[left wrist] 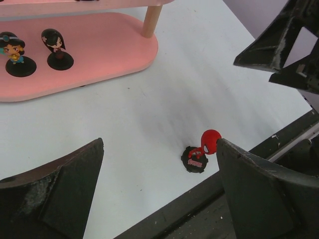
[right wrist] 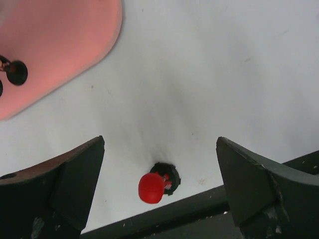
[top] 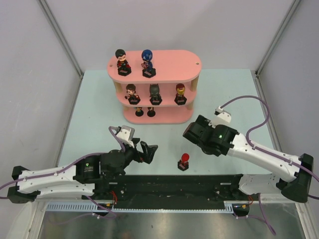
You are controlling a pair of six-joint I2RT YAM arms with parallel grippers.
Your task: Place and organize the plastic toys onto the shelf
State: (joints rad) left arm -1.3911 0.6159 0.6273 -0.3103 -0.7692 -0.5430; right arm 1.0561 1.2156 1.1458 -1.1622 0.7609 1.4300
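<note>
Red-headed toy point(top: 184, 162) upright on table point(top: 99, 99), between left gripper point(left wrist: 159, 167) and right gripper point(right wrist: 160, 157), both wide open, empty; pink shelf point(top: 169, 67) behind.

**What the worktop point(top: 99, 99) carries**

I see the pink shelf point(top: 169, 62) standing far back on it, and a red-headed figurine point(top: 184, 162) upright and alone near the front edge. The shelf's tiers carry two, three and two figurines point(top: 122, 61).

Pale mint table point(top: 89, 114), matte, faint scuffs. Plain grey-white wall panels point(top: 169, 25) behind and at both sides. Silver frame bars point(top: 60, 37) slant up at back corners. Shiny metal sheet point(top: 164, 226) along near edge. Light even, shadows soft.
</note>
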